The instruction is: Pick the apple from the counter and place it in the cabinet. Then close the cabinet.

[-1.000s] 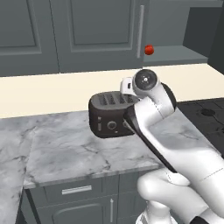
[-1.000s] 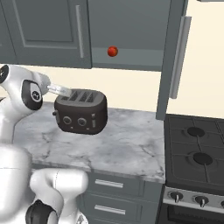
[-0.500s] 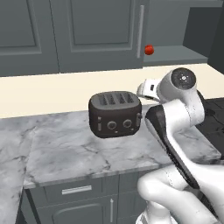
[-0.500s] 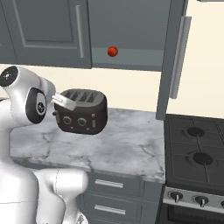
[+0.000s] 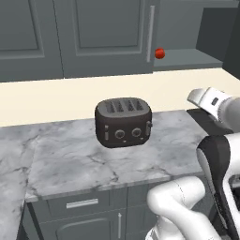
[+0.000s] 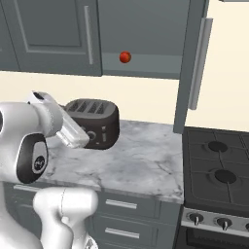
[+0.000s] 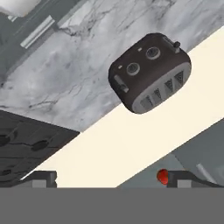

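Resting in the cabinet [image 6: 146,68], apple [image 6: 125,57]; no writing legible.

Two base views flanking the toaster [image 5: 123,122]; rolled hand view from above.

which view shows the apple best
The right base view: the apple sits unobstructed on the cabinet shelf, in the open doorway. The left base view shows it beside a door's handle. The hand view shows it small, at the bottom edge beside a fingertip.
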